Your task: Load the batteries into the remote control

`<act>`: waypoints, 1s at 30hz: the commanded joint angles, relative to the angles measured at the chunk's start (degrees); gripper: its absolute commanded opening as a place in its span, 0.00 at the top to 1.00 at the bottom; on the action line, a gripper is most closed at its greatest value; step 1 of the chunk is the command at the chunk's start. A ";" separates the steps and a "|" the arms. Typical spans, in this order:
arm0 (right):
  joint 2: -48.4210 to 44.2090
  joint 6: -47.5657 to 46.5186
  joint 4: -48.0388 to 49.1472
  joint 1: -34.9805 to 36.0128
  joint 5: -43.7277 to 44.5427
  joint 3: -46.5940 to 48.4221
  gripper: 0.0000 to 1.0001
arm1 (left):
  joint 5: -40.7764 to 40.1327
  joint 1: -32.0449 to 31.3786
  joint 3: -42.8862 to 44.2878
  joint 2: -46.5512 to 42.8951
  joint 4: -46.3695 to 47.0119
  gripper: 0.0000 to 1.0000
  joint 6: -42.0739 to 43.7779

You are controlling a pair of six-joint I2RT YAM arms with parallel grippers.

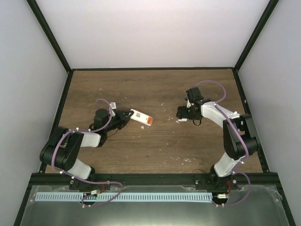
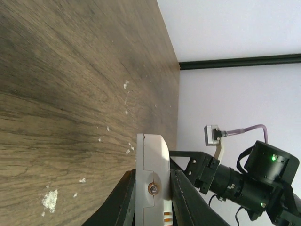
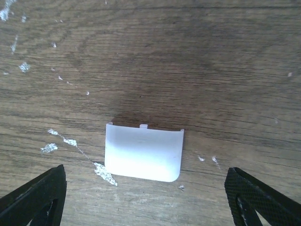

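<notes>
remote control [image 1: 141,117] clamped in left gripper [image 1: 126,117], far end protruding

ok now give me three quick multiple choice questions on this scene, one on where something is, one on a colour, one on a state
1. Where is the white cover piece?
A) flat on the table, between the fingers of the right gripper
B) propped against the back wall
C) hanging off the near edge

2. What colour shows at the end of the remote control that points away from the left gripper?
A) green
B) orange
C) blue

3. What state is the left gripper in?
A) open above bare wood
B) shut on the remote control
C) shut on the white cover piece

Answers:
1 A, the right wrist view shows it lying on the wood with an open finger on each side.
2 B, the top view shows an orange tip there.
3 B, the left wrist view shows both fingers pressed against the remote's sides.
</notes>
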 commanded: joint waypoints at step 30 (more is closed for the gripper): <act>9.87 -1.98 1.88 3.51 6.28 3.75 0.33 | -3.75 0.04 2.79 8.34 0.75 1.00 3.01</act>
